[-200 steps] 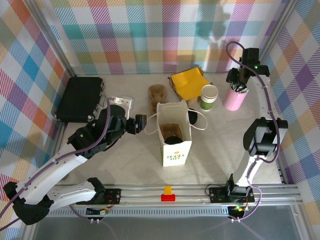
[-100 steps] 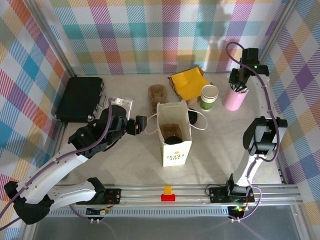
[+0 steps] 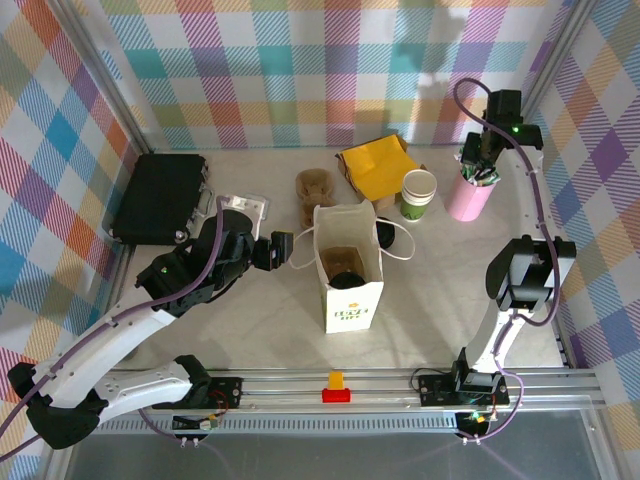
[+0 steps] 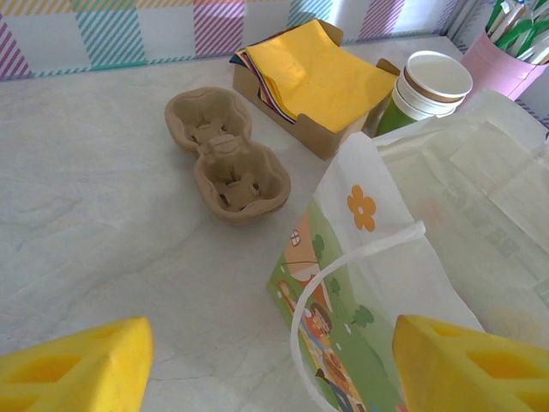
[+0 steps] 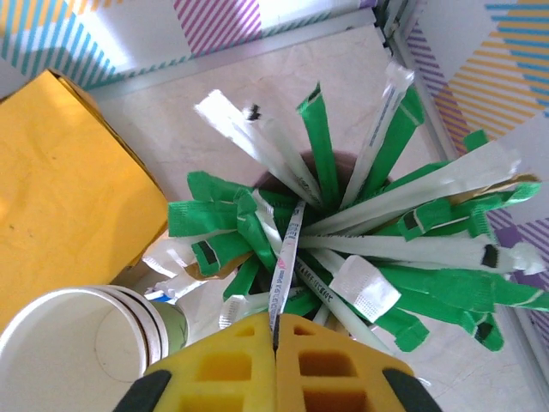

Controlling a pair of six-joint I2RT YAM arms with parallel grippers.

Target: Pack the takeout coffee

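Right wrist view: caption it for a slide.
Right gripper, jaws shut on a white-wrapped straw among green-and-white wrapped sticks beside stacked paper cups.

Table point(image 3: 250, 335): pale grey-white marbled top, matte, evenly lit. Walls: pastel plaid cloth in pink, teal, yellow and orange on the far wall point(image 3: 300, 70), left wall point(image 3: 45, 150) and right wall point(image 3: 605, 160), with bare aluminium posts point(image 3: 100, 72) at the far corners. Aluminium rail point(image 3: 280, 385): slotted, along the near edge.
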